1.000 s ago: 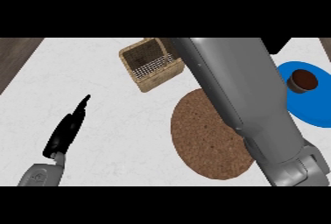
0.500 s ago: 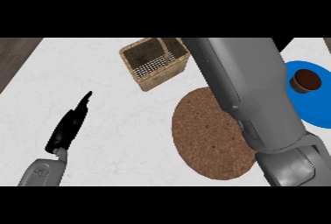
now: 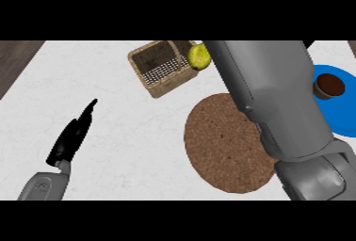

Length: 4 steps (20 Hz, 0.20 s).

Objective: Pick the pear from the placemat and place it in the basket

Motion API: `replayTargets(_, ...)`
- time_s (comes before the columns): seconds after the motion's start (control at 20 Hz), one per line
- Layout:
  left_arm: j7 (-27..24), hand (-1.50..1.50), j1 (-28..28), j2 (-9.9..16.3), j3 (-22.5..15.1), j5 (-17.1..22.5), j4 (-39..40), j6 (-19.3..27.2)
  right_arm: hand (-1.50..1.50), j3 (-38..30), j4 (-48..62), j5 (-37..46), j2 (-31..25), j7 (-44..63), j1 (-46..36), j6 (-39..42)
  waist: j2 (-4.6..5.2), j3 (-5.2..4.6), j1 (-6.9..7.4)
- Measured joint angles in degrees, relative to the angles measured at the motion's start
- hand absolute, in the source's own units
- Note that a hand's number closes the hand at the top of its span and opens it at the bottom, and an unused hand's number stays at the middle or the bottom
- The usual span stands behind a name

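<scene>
Looking down my right forearm (image 3: 278,99), I see the pear (image 3: 199,56) peeking out from behind it at the far edge of the counter, right at the near-right corner of the basket (image 3: 161,67) and overlapping its rim. My right hand itself is hidden beyond the forearm, so I cannot tell whether its fingers are wrapped round the pear or spread; I judge it is carrying the fruit, since the pear sits off the placemat (image 3: 226,141), which lies bare closer to me. What matters now is the offset: the basket's open mouth lies to the left of the pear, so I judge the fruit needs to travel leftward over the rim before any release. Its long axis runs roughly away from me, along the basket's side. My left hand (image 3: 69,139) rests well apart at the lower left, fingers straight and together, holding nothing. A blue plate (image 3: 344,108) with a brown cup (image 3: 329,86) sits to the right.
</scene>
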Motion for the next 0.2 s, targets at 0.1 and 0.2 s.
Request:
replayTargets(0.1,-0.15,0.00,0.22,0.39,0.51,0.15,0.26,-0.01,-1.50,-1.35,-1.22,2.47,0.01,-0.04,-0.17,-1.22,-0.22,0.02,-0.73)
replayTargets(0.2,-0.05,0.00,0.52,0.52,0.95,0.30,0.46,0.17,-1.50,-3.25,-2.92,4.85,0.05,-0.06,-0.39,-1.98,-0.58,0.07,-1.68)
